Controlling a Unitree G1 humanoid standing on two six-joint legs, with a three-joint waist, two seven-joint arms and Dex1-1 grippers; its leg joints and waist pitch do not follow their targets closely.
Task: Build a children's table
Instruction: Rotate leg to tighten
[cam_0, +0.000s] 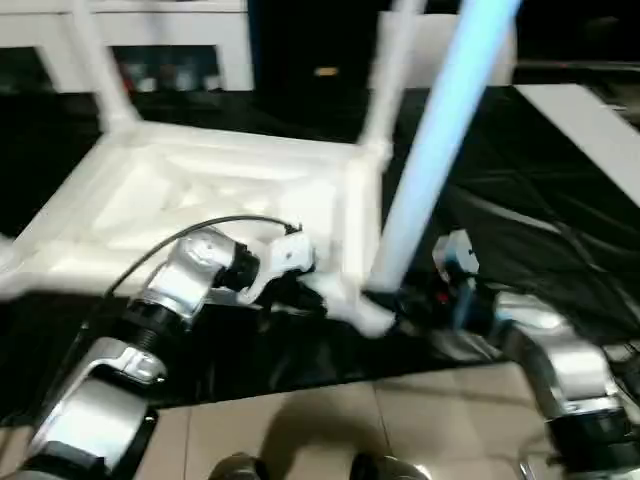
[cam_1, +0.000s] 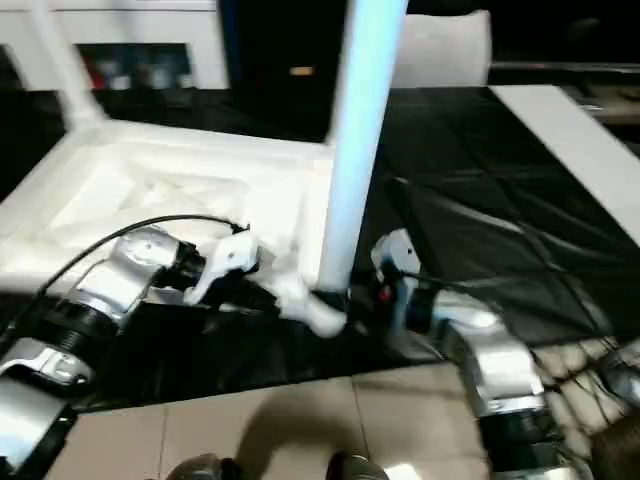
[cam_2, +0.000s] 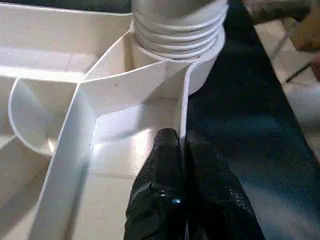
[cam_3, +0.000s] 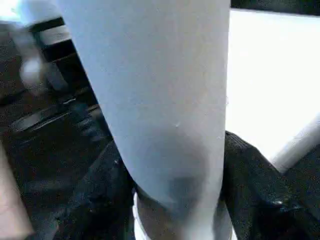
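Left eye view: table top lay upside down, two far legs fitted; right pincer pinched leg at near corner socket, threads exposed; left pincer pressed together on rim.

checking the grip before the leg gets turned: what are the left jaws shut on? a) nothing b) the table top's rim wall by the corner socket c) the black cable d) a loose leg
b: in the left wrist view the left gripper pinches the table top rim wall, just short of the socket holding the threaded leg.
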